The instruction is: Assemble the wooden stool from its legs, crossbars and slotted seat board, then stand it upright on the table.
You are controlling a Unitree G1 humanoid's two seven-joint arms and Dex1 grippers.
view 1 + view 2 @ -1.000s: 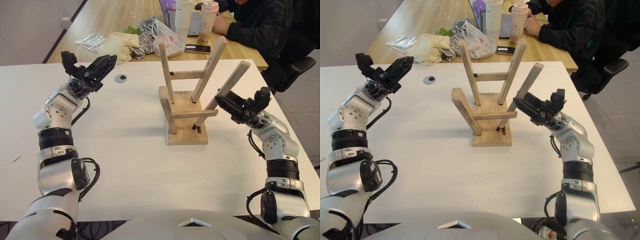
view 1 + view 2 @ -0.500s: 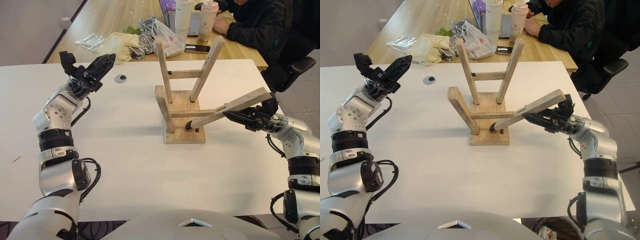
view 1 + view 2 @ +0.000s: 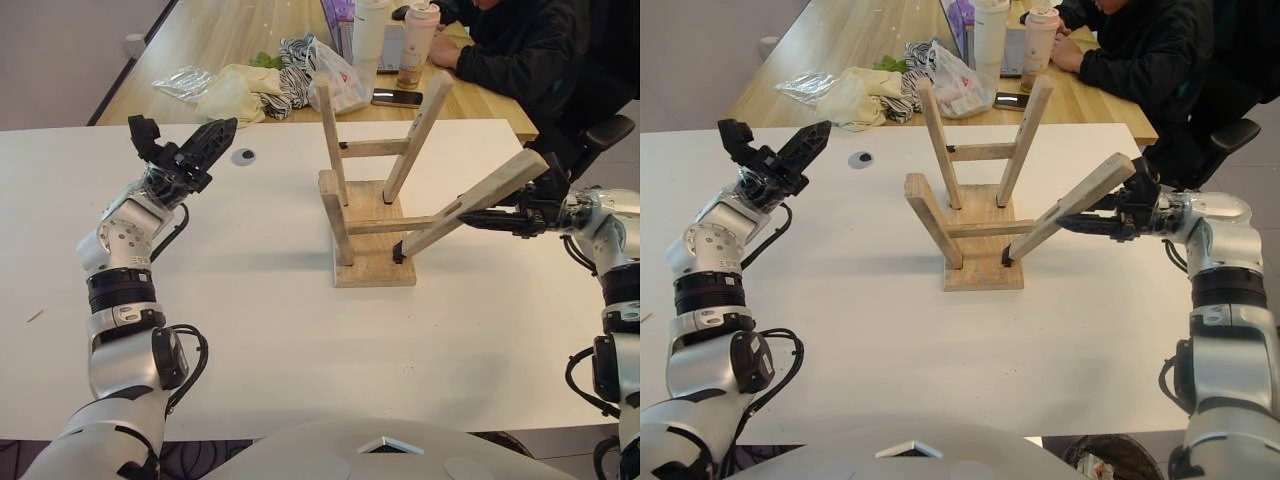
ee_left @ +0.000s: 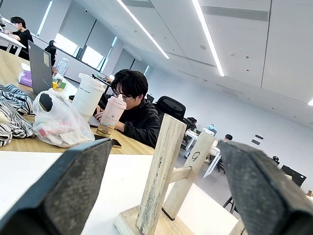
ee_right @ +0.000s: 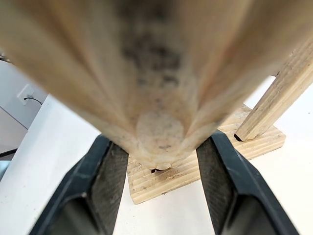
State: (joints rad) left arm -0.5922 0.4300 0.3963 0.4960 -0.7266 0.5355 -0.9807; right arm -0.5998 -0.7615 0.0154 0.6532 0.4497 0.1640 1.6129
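Behind the stool (image 3: 385, 226) lie bags (image 3: 335, 85), cups (image 3: 416, 40), perhaps a phone (image 3: 397, 97).

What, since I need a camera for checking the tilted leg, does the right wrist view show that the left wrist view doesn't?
Right wrist view: the tilted pale wooden leg clamped in the right gripper. Left wrist view: the open left gripper, the wooden crossbar between two upright legs, and the cluttered desk behind. Both: the slotted wooden seat board and white table.
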